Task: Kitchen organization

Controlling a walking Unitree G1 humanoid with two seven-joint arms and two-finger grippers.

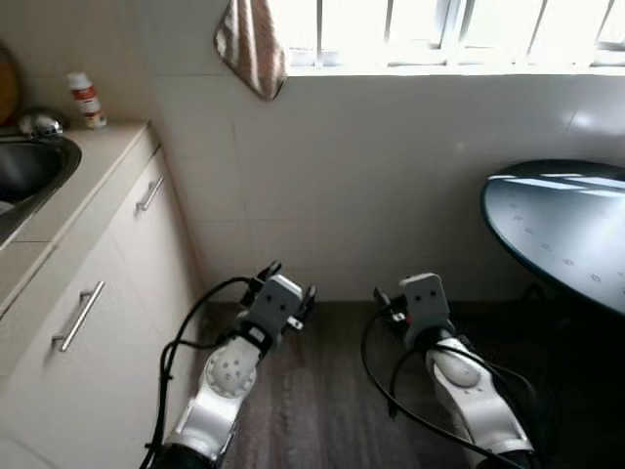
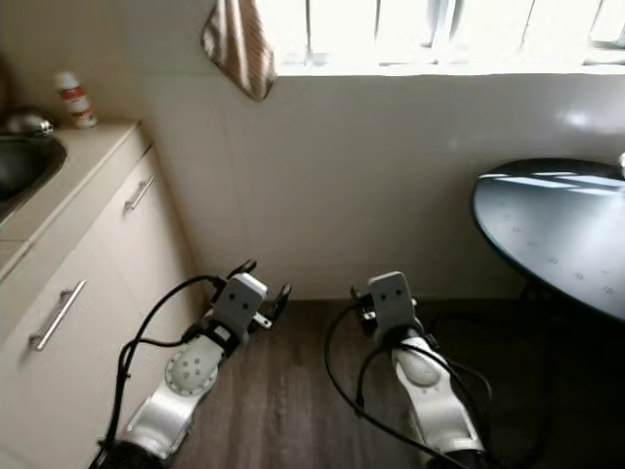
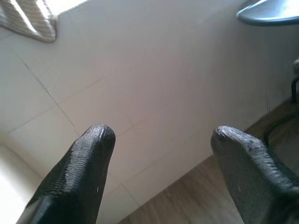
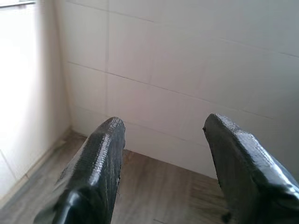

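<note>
Both arms hang low over the dark wood floor, facing a white tiled wall. My left gripper (image 1: 290,280) is open with nothing between its fingers (image 3: 88,154); past them the wrist view takes in wall tiles and a striped towel (image 3: 28,18). My right gripper (image 1: 389,301) is open too, and its empty fingers (image 4: 100,158) point at the base of the wall. A small white bottle with a red label (image 1: 87,100) stands on the counter (image 1: 93,156) at the far left, by the steel sink (image 1: 29,171).
Cream cabinets with bar handles (image 1: 78,315) run along my left. A round dark glass table (image 1: 562,230) stands at the right. The striped towel (image 1: 252,44) hangs beside the bright window (image 1: 439,29). Bare wood floor (image 1: 332,410) lies between cabinets and table.
</note>
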